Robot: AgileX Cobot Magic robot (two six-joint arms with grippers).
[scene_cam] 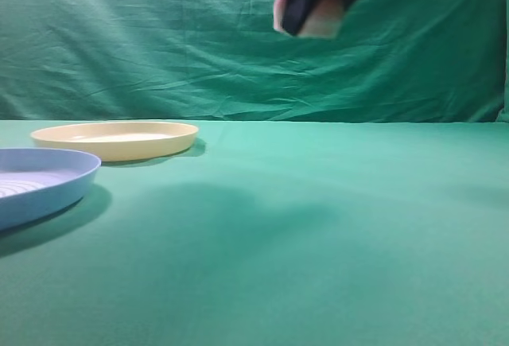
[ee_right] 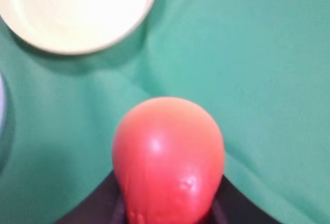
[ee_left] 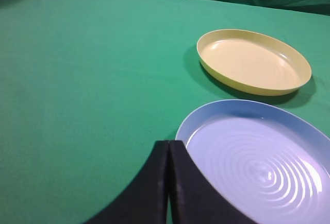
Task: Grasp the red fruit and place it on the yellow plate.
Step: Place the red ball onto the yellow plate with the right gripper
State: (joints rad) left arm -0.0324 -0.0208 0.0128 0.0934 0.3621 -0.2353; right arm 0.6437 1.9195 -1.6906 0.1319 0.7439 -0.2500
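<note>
The right gripper (scene_cam: 314,0) clamps the fruit (ee_right: 167,157) high above the cloth (scene_cam: 318,235). Far left sits the yellow plate (scene_cam: 115,139), the blue plate (scene_cam: 40,183) nearer. The left gripper (ee_left: 169,183) is closed, empty.

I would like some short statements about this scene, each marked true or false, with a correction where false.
1. The red fruit is held between the jaws of the right gripper, lifted above the cloth. True.
2. The yellow plate already holds the fruit. False: the plate is bare inside.
3. The blue plate has ridged rings in its floor. True.
4. The left gripper stands with its jaws wide open. False: its jaws are pressed together, holding nothing.
5. The two plates are stacked. False: they lie side by side on the green cloth.
</note>
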